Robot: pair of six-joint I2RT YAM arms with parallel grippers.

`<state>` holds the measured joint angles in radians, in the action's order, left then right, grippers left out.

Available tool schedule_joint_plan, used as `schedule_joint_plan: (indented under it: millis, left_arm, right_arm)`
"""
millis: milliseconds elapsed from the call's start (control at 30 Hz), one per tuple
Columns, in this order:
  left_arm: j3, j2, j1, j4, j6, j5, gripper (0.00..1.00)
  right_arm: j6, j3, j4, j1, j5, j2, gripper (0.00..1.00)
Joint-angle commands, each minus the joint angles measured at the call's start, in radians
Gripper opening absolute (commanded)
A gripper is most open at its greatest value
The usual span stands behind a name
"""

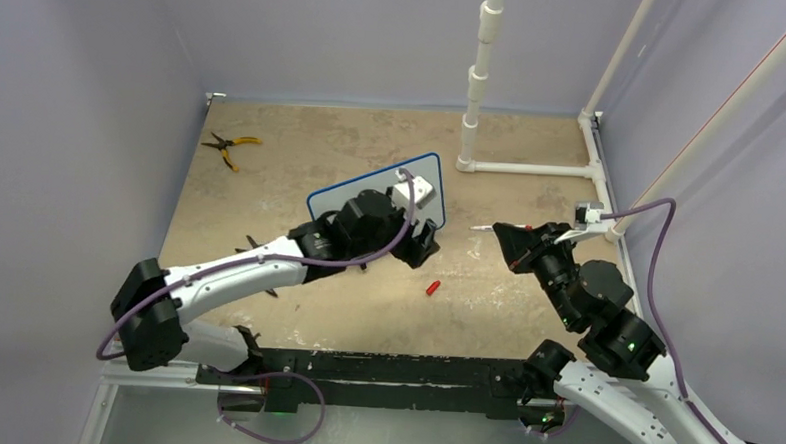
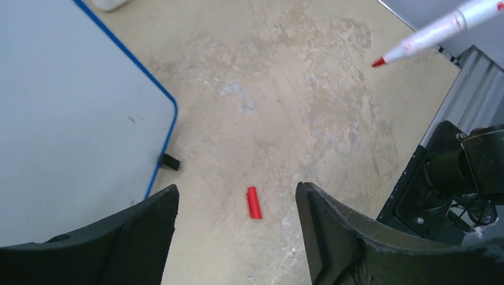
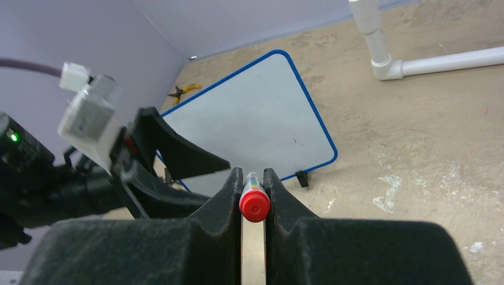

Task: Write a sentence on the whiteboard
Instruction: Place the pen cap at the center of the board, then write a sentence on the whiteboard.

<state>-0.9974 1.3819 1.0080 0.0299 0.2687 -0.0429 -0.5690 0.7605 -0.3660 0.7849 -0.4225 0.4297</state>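
The whiteboard (image 1: 332,204) stands tilted mid-table, with a blue frame and a black foot (image 2: 170,161). Its face is blank in the left wrist view (image 2: 65,107) and the right wrist view (image 3: 255,119); no sentence shows. My left gripper (image 1: 420,243) is open and empty beside the board's right lower corner, its jaws wide apart (image 2: 238,193). A red marker cap (image 2: 254,203) lies on the table between them, also seen from above (image 1: 432,287). My right gripper (image 1: 513,239) is shut on the uncapped red marker (image 3: 254,203), whose tip (image 2: 378,62) points left toward the board, off its surface.
Yellow-handled pliers (image 1: 230,147) lie at the far left. A white PVC pipe frame (image 1: 531,169) stands at the far right and shows in the right wrist view (image 3: 428,62). Purple walls close in the table on three sides.
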Motion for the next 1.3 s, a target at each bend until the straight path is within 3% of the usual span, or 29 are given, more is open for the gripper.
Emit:
schedule_joint_plan:
  millis: [0,167,467,633,900,1267]
  left_arm:
    - [-0.063,-0.111,-0.109,0.151,-0.041,0.095,0.72]
    - [-0.136,-0.176,-0.231,0.274,-0.1,0.12,0.73]
    - [-0.215,-0.294,-0.508,0.335,-0.113,0.188,0.74]
    - [-0.13,-0.345,-0.623,0.317,-0.123,0.182,0.75]
    - [0.111,-0.484,-0.773,0.206,-0.08,0.234,0.75]
    - [0.232,-0.549,-0.789,0.162,-0.097,0.328,0.61]
  right_arm:
    - [0.037,0.01,0.076,-0.001,0.035,0.005,0.0]
    - [0.061,0.012,0.127,-0.001,0.084,0.04,0.0]
    - [0.109,-0.006,0.348,0.001,0.334,0.21,0.0]
    - [0.078,-0.05,0.527,0.001,0.42,0.287,0.0]
    - [0.052,-0.094,0.778,0.064,0.33,0.441,0.0]
    - [0.082,-0.003,0.991,0.161,0.245,0.743,0.0]
